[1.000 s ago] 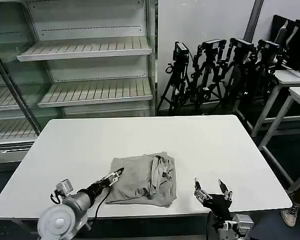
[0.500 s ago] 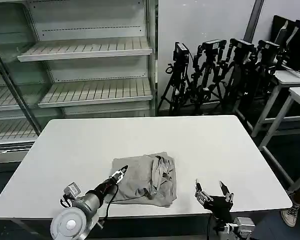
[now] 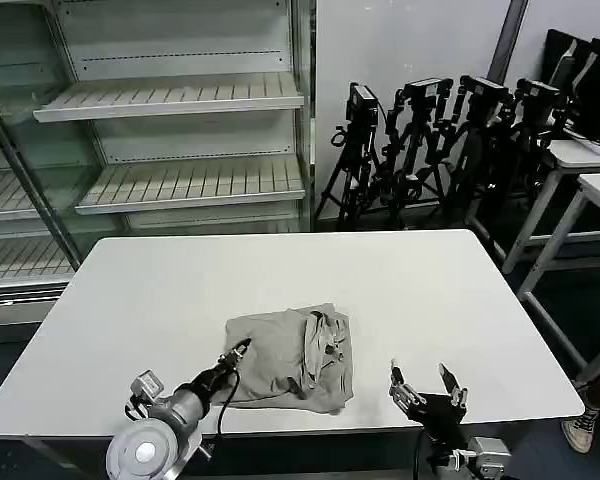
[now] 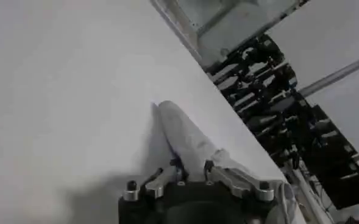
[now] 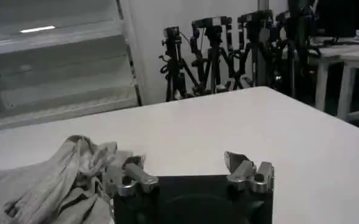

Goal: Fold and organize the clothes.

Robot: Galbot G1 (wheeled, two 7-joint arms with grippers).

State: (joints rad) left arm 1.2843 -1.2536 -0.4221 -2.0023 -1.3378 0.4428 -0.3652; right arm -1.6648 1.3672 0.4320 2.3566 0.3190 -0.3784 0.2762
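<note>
Head view, white table [image 3: 180, 290], grey T-shirt [image 3: 290, 355] (crumpled), left gripper [image 3: 238, 350] fingers pinching it, right gripper [image 3: 426, 382] fingers spread, empty.

T-shirt [image 3: 292, 358] folded on table [image 3: 430, 300], near front edge, slightly left of centre. Left gripper [image 3: 238, 352] at shirt's left edge. Right gripper [image 3: 425, 380] right of shirt, apart, at front edge. Shelving [image 3: 170, 140] behind table, left; tripods [image 3: 430, 150] behind, right.
</note>
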